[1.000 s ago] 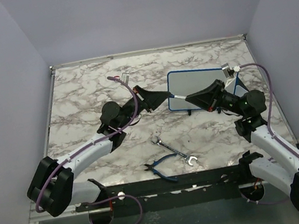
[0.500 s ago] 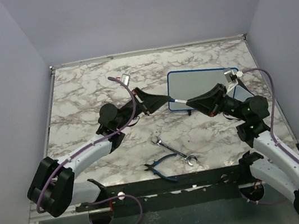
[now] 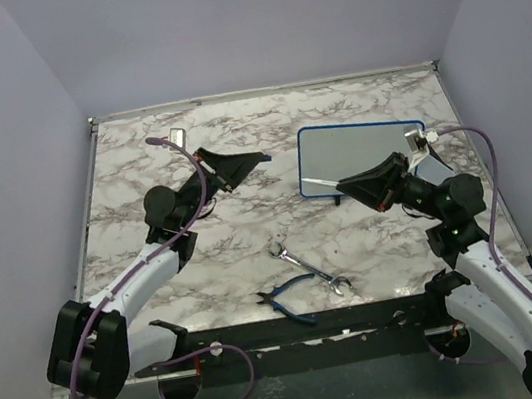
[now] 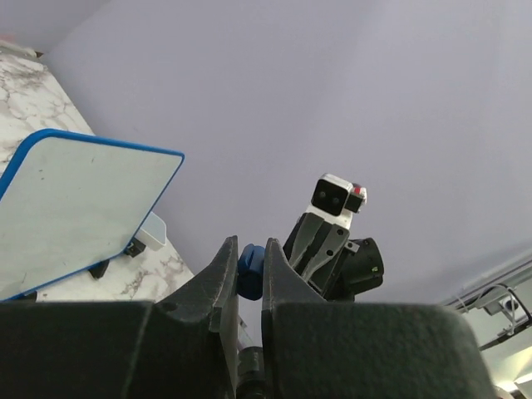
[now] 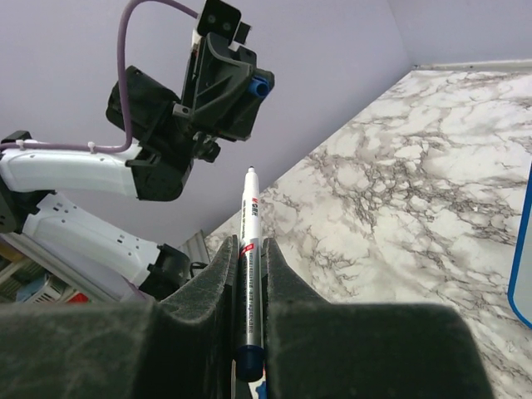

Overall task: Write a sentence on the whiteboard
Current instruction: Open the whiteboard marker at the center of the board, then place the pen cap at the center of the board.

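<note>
My left jaws are closed on a blue cap (image 4: 249, 270), pinched between their tips. My right jaws are closed along the barrel of a marker (image 5: 248, 274), its uncapped tip projecting forward. The whiteboard (image 3: 359, 149) stands propped on the tabletop (image 3: 120, 172), just beside my right jaws and well apart from my left jaws. Whether the marker tip touches the whiteboard cannot be determined. A wrench (image 3: 307, 267) and pliers (image 3: 284, 300) lie nearer the bases, between both jaws.
</note>
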`<control>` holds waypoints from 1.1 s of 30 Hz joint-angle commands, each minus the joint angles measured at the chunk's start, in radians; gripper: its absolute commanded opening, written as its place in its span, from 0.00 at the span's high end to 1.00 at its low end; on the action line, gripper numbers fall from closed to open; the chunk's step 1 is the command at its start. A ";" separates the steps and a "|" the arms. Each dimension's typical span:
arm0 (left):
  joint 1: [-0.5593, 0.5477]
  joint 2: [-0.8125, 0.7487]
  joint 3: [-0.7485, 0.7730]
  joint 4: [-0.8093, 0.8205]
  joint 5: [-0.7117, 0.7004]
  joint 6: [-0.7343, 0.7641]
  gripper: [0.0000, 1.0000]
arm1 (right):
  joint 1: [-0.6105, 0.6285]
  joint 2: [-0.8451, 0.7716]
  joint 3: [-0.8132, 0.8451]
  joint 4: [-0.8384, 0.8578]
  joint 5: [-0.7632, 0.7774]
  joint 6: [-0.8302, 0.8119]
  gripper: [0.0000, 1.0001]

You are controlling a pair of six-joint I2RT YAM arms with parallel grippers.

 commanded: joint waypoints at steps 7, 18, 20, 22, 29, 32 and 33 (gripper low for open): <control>0.127 -0.085 -0.002 -0.124 0.082 0.103 1.00 | -0.001 -0.131 0.088 -0.406 0.095 -0.203 1.00; 0.027 -0.120 0.134 -0.916 -0.294 0.757 1.00 | -0.001 -0.133 0.144 -0.599 0.235 -0.366 0.99; -0.010 -0.075 0.132 -0.916 -0.333 0.759 1.00 | -0.001 -0.116 0.138 -0.595 0.226 -0.361 0.99; -0.069 -0.009 0.149 -0.932 -0.382 0.772 1.00 | -0.001 -0.099 0.132 -0.589 0.213 -0.356 0.99; -0.142 0.199 0.210 -0.935 -0.392 0.773 1.00 | 0.001 -0.101 0.116 -0.623 0.215 -0.375 0.99; -0.142 0.274 0.234 -0.934 -0.371 0.775 1.00 | 0.000 -0.104 0.101 -0.633 0.225 -0.376 0.99; -0.142 0.300 0.242 -0.934 -0.364 0.775 1.00 | -0.001 -0.106 0.093 -0.629 0.230 -0.374 0.99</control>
